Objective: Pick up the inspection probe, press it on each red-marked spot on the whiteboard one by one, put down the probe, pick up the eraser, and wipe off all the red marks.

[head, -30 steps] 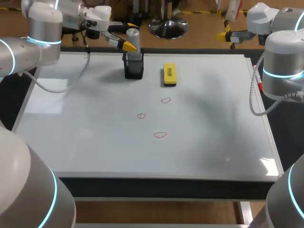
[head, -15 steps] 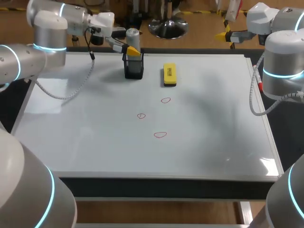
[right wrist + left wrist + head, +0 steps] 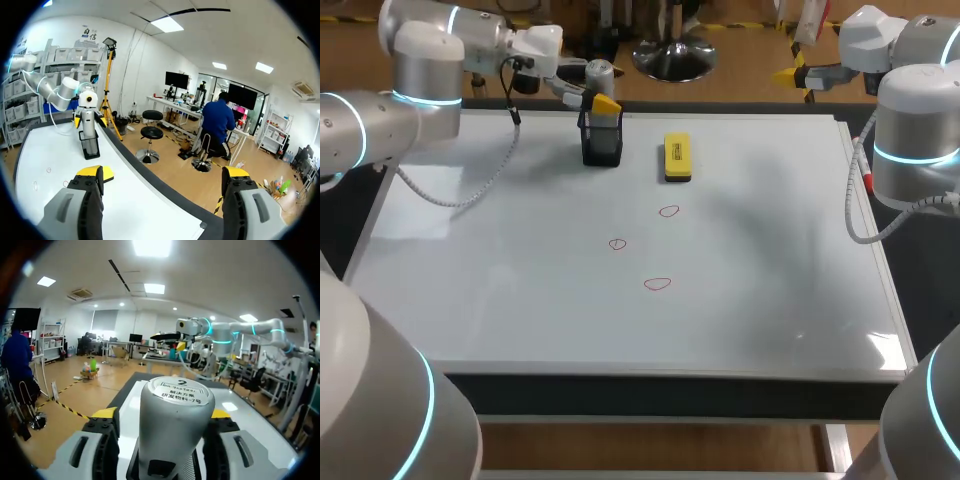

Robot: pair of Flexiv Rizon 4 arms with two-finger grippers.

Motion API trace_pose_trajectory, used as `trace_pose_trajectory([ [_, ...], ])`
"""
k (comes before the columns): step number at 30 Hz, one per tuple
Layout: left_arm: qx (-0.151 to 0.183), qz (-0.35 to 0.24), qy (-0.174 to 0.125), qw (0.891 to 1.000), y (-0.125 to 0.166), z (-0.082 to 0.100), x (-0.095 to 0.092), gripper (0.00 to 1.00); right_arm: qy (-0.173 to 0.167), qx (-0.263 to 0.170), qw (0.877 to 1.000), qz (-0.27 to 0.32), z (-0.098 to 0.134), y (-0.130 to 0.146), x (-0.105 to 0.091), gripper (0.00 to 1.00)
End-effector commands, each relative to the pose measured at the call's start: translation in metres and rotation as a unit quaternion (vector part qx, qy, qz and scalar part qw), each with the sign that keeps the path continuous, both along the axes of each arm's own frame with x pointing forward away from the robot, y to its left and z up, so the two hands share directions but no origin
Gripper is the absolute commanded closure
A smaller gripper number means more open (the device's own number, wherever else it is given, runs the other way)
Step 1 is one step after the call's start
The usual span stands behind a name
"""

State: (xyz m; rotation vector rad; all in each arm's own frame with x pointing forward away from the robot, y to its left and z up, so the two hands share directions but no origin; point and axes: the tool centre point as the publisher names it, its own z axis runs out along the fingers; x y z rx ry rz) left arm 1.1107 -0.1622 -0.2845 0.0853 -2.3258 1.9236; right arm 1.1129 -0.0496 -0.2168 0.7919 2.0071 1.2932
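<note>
The grey inspection probe (image 3: 598, 70) (image 3: 175, 425) stands upright in a black holder (image 3: 602, 140) at the whiteboard's far edge. My left gripper (image 3: 590, 100) (image 3: 162, 413) is at the probe's upper part with one yellow-tipped finger on each side; it is open, with a thin strip of board showing beside one finger. The yellow eraser (image 3: 677, 158) lies just right of the holder. Three red marks (image 3: 668, 211) (image 3: 617, 244) (image 3: 658, 284) sit mid-board. My right gripper (image 3: 790, 75) (image 3: 162, 172) hangs open and empty beyond the far right corner; its view shows the probe (image 3: 88, 117) in the distance.
The whiteboard (image 3: 520, 280) covers most of the table, bare in front of and beside the marks. A small red object (image 3: 867, 180) lies at its right edge, beside my right arm. My left arm's cable (image 3: 470, 190) droops over the far left of the board.
My left gripper has moved in around the probe's top and its fingers have drawn closer together. The right arm, eraser and marks have not moved.
</note>
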Motion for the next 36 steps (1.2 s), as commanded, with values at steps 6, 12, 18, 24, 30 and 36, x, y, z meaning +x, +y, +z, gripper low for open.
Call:
trace_pose_trajectory([
  [6,-0.002,-0.009,-0.005,1.000,0.003,0.001,-0.005,1.00,0.000,0.000,1.000,0.001,0.000,0.000,0.000,0.00],
  [12,-0.007,-0.009,-0.020,1.000,0.002,0.010,-0.008,1.00,0.000,0.000,1.000,0.001,0.000,0.000,0.000,0.00],
  [18,-0.010,-0.005,-0.036,0.999,0.001,0.024,-0.010,1.00,0.000,0.000,1.000,0.001,0.000,0.000,0.000,0.00],
  [24,-0.010,0.003,-0.051,0.999,0.001,0.040,-0.010,1.00,0.000,0.000,1.000,0.001,0.000,0.000,0.000,0.00],
  [30,-0.011,0.009,-0.064,0.998,0.003,0.057,-0.008,1.00,0.000,0.000,1.000,0.001,0.000,0.000,0.000,0.00],
  [36,-0.014,0.022,-0.066,0.997,0.006,0.073,-0.006,1.00,0.000,0.000,1.000,0.001,0.000,0.000,0.000,0.00],
])
